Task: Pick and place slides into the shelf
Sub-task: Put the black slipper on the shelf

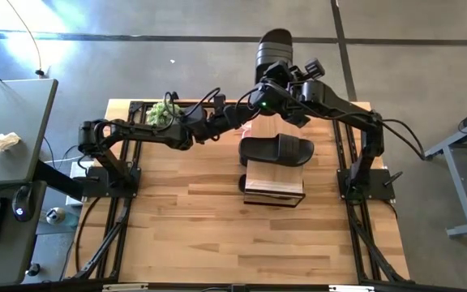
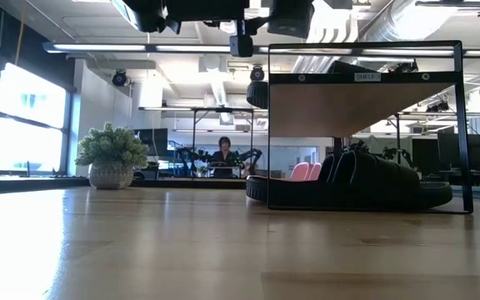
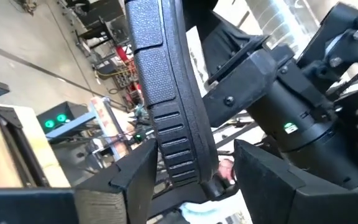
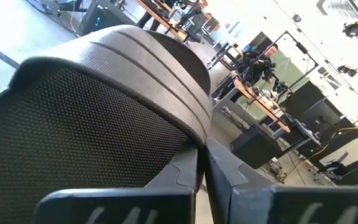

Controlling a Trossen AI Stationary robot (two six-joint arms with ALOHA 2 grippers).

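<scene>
A black slide is held up in the air over the table's far edge, with my right gripper shut on its ribbed strap. My left gripper is open. Its fingers stand on either side of that slide's ridged sole, seen edge-on, with a gap showing on one side. Another black slide lies on the shelf, whose wire frame carries the plank top. A dark slide and pink ones show low under the plank. My right gripper pinches the edge of the black slide's strap between its two fingers, the ribbed outer face on one side and the mesh lining on the other. The fingers reach roughly level toward the far edge. The slide is lifted clear of the table.
A potted plant stands at the table's far left. The two arms cross close together above the far middle of the table. The near half of the wooden table is bare. A person sits at a desk in the room behind.
</scene>
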